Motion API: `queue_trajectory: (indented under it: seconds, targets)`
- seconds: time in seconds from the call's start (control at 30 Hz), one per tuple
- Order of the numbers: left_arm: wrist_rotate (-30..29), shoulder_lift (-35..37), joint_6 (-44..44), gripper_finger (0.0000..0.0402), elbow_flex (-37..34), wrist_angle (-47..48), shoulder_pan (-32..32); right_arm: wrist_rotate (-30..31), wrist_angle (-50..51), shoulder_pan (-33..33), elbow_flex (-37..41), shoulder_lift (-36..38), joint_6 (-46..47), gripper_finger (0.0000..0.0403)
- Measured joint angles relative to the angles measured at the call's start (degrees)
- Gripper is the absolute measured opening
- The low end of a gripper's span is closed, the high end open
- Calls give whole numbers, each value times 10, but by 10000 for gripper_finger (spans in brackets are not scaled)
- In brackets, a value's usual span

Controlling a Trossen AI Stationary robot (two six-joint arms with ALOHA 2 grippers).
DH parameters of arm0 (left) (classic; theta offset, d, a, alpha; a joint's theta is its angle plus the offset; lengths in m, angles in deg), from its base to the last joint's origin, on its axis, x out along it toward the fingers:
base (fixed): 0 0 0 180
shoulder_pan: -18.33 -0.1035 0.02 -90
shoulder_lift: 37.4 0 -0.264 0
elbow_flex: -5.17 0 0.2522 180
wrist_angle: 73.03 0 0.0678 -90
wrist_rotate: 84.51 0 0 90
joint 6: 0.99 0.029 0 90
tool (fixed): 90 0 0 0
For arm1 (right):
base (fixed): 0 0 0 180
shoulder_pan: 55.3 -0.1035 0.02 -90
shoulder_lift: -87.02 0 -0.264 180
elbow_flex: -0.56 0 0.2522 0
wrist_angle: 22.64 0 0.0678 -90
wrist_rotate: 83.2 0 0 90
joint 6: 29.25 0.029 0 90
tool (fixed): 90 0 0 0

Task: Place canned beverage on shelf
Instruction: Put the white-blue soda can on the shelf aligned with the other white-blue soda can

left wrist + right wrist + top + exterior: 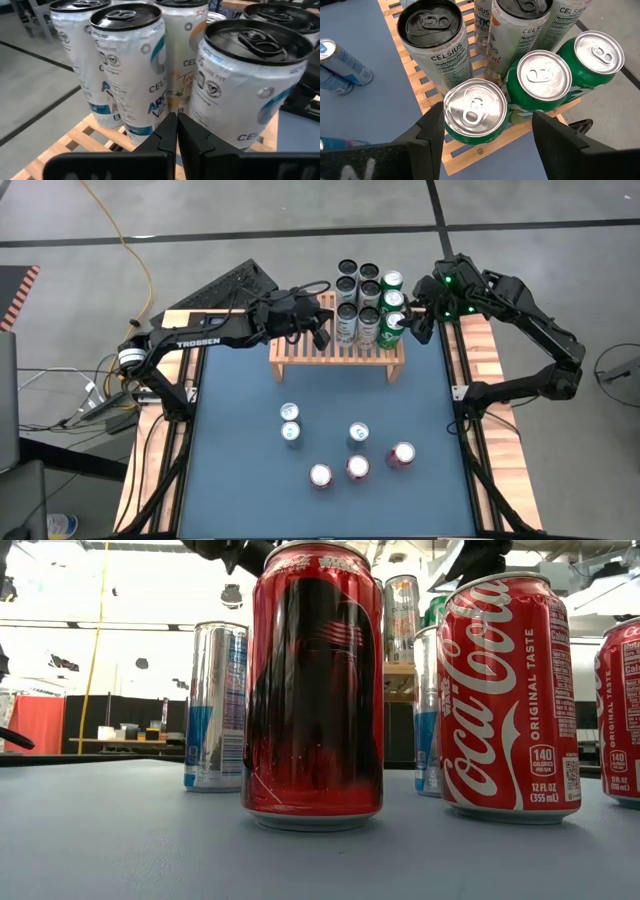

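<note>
While the right gripper (487, 127) stands with its dark fingers (427, 132) wide on either side of the green can with a silver top (474, 111), that can sits upright at the front corner of the low light-wood slatted shelf (465, 155), just beside a second green can (542, 77). Whether the pads touch it cannot be told. Advice: lift straight up, fingers kept wide, so neither green can nor the tall white black-topped cans (432, 37) get tipped. Left gripper (176, 130): closed, empty, beside white cans (130, 70).
</note>
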Motion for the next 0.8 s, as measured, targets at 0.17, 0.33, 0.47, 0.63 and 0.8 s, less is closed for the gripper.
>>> queue_trajectory:
  seconds: [0.17, 0.33, 0.47, 0.63, 0.8]
  targets:
    - [3, 0, 0, 0, 0, -4, 6, 0, 0, 0, 0, 0, 0, 240]
    - [6, 0, 0, 0, 0, -3, 16, 0, 0, 0, 0, 0, 0, 240]
    - [7, 0, 0, 0, 0, -3, 18, 0, -12, 0, 0, 0, -1, 240]
    - [7, -5, -5, 0, 1, 5, 20, 0, -32, 0, 0, 0, -4, 240]
    - [2, -5, -9, 0, 1, 24, 28, 0, -32, 0, 0, 0, -12, 240]
